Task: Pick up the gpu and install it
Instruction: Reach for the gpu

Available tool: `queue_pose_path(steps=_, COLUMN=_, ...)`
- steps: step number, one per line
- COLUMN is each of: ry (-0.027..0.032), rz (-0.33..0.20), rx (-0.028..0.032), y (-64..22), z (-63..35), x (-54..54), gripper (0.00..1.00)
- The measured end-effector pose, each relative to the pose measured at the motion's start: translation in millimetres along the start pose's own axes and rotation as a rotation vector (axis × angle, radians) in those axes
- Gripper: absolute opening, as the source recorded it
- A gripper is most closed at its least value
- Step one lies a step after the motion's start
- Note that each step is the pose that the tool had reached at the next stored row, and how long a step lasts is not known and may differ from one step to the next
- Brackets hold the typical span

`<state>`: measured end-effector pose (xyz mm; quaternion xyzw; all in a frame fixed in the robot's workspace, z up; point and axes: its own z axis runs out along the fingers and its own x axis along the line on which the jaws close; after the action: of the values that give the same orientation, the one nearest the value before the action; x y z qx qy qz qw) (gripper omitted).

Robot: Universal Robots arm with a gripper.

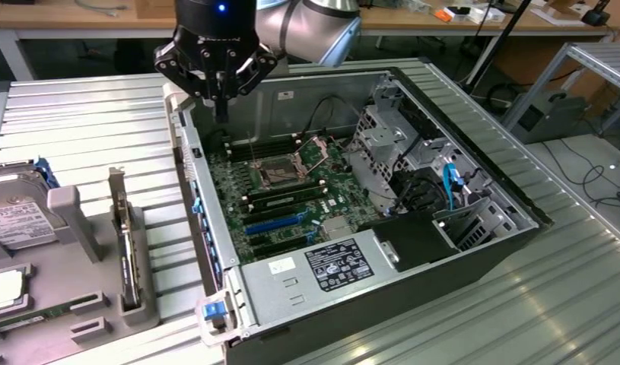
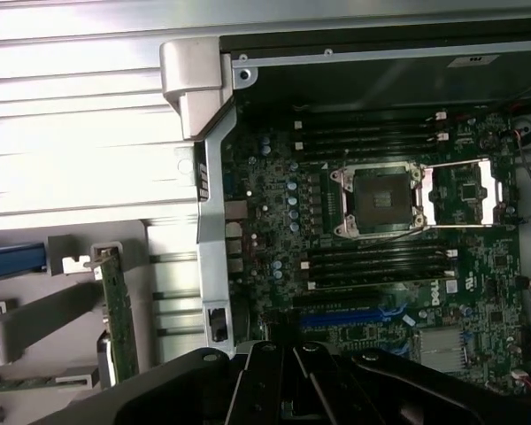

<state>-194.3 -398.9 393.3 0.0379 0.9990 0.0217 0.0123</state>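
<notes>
Holding nothing in gripper [image 1: 221, 114]: fingertips pressed together, just above wall of open PC case [image 1: 201, 228]. Below fingers, toward exterior view's right: motherboard [image 1: 335, 199], bare CPU socket [image 1: 279, 173]. Well apart from fingers, exterior view's left: gpu [image 1: 127, 262] on edge in grey rack [image 1: 71, 220].

Arm [image 1: 315, 26] showing a rounded silver-grey joint housing — smooth, glossy. Black wrist section carrying a small blue light [image 1: 221, 7]. Gripper [image 1: 221, 114] showing matte black linkage bars with round pivot pins, narrowing into thin dark fingers [image 1: 221, 105].
</notes>
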Motion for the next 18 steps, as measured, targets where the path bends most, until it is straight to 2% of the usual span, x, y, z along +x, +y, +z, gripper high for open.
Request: queue_pose_path(steps=18, ry=0.0000, rz=0.000, rx=0.0000, y=-1.2, z=-0.4, x=15.5, gripper=0.11)
